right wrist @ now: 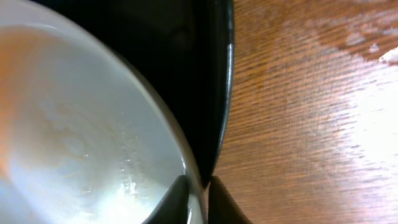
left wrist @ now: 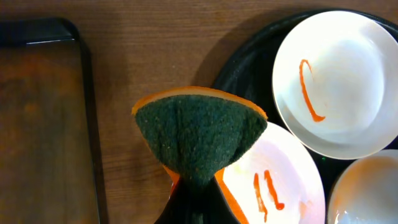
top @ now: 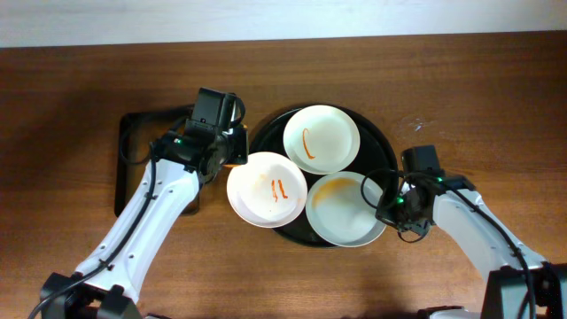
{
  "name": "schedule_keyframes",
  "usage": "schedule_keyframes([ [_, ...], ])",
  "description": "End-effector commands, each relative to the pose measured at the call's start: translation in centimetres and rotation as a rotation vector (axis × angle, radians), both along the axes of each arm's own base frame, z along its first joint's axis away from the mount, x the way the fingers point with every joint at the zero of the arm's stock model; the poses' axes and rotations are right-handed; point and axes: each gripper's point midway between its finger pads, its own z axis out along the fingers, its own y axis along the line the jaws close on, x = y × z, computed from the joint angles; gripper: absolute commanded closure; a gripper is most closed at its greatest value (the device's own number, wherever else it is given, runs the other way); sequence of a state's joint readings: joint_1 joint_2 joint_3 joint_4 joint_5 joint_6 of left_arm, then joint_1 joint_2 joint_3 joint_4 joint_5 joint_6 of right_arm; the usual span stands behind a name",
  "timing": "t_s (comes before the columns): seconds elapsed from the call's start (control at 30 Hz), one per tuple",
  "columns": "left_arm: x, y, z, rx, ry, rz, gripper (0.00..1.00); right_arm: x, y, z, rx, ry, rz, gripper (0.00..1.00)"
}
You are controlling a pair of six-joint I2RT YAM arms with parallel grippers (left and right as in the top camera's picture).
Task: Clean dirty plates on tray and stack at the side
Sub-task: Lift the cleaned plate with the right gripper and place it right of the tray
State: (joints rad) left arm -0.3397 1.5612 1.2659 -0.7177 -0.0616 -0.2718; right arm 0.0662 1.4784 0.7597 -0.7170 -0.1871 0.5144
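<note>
A round black tray (top: 376, 142) holds three white plates. The far plate (top: 322, 137) has one orange streak. The left plate (top: 267, 189) has two orange streaks and overhangs the tray's left rim. The near right plate (top: 344, 209) has an orange smear. My left gripper (top: 232, 152) is shut on a green and orange sponge (left wrist: 199, 140), held just left of the left plate (left wrist: 280, 186). My right gripper (top: 387, 206) is shut on the right rim of the near plate (right wrist: 81, 130), at the tray's edge (right wrist: 217, 93).
A dark rectangular tray (top: 142, 151) lies left of the round tray, partly under the left arm, and shows in the left wrist view (left wrist: 37, 124). The brown wooden table (top: 496, 97) extends to the right and front.
</note>
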Motion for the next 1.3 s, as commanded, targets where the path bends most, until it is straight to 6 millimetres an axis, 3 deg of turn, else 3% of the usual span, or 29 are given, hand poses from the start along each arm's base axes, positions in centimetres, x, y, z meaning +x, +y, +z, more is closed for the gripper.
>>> schedule_keyframes([
  [0.0, 0.0, 0.4, 1.0, 0.010, -0.030, 0.001, 1.00, -1.0, -0.1, -1.2, -0.010, 0.031, 0.006, 0.96],
  [0.13, 0.0, 0.4, 1.0, 0.009, -0.030, 0.001, 1.00, 0.6, -1.6, 0.0, -0.112, -0.030, 0.048, 0.96],
  [0.33, 0.0, 0.4, 1.1, 0.010, -0.030, 0.001, 1.00, 4.3, -5.3, 8.6, -0.354, -0.228, 0.109, 0.96],
  [0.43, 0.0, 0.4, 1.1, 0.009, -0.031, 0.001, 1.00, 5.0, -7.3, 11.8, -0.489, -0.289, 0.128, 0.96],
  [0.53, 0.0, 0.4, 1.1, 0.009, -0.031, 0.001, 1.00, 5.0, -8.6, 13.8, -0.627, -0.298, 0.119, 0.96],
  [0.73, 0.1, 0.4, 1.1, 0.008, -0.034, 0.001, 1.00, 5.6, -5.9, 18.4, -1.018, -0.421, 0.257, 0.96],
  [0.9, 0.1, 0.4, 1.1, 0.008, -0.033, 0.001, 1.00, 5.4, -2.9, 20.9, -1.177, -0.531, 0.333, 0.96],
  [1.07, 0.1, 0.4, 1.1, 0.008, -0.034, 0.001, 1.00, 5.4, -2.4, 22.1, -1.260, -0.559, 0.356, 0.96],
  [1.27, 0.1, 0.4, 1.1, 0.008, -0.034, 0.001, 1.00, 5.2, -3.2, 23.6, -1.348, -0.573, 0.310, 0.96],
])
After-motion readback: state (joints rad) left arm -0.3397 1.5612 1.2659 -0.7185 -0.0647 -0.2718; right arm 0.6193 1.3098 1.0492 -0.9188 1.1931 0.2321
